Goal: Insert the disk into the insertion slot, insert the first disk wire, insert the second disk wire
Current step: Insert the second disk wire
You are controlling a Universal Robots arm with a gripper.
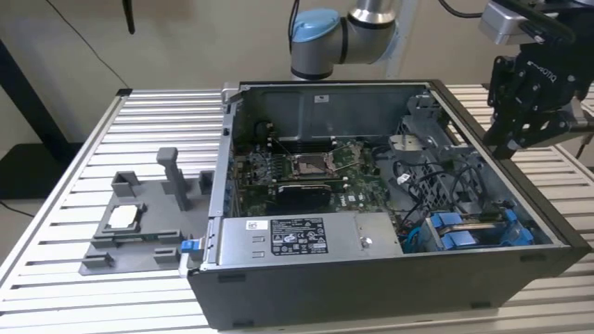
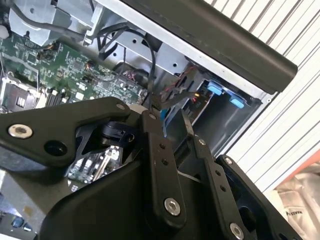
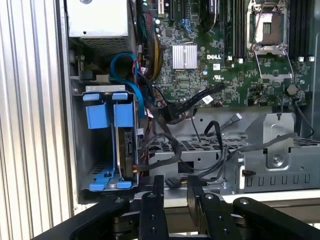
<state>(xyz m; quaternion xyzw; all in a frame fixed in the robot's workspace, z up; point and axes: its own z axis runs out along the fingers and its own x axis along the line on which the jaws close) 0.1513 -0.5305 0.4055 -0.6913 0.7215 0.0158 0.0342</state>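
Gripper (image 3: 175, 181): jaws a thin gap apart, nothing in them. It hangs above the computer case (image 1: 371, 292), over the wall on the exterior view's right.

Disk (image 3: 123, 116) is below the jaws, its blue carrier in the insertion slot (image 3: 79, 150). Looks seated to me, and one wire is in, so the other is your open work.

Loose black cable (image 3: 234, 119) lies beyond the jaws, plug end free, well apart from the disk.

For the wire step, grip close behind the plug, keep it square to the disk's connector edge, and stay off the blue cable (image 3: 112, 64) beside the slot.
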